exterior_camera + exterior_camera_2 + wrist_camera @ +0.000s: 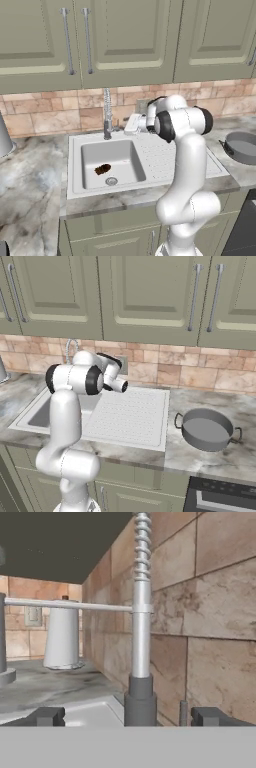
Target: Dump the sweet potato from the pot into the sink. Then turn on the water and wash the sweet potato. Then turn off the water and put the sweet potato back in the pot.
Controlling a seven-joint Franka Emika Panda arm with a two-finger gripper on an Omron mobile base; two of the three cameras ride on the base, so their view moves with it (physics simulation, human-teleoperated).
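Risking a miss at sink's (75, 165) back edge: gripper (127, 716) spread wide short of faucet (141, 637); sweet potato (102, 169) unwashed.

Glossy white rounded arm (187, 165) segments with dark joint caps.

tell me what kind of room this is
A kitchen, computer-rendered by the look of it: a sink with a tall spring-neck faucet set in a marble counter, cabinets overhead, and a pot beside the drainboard.
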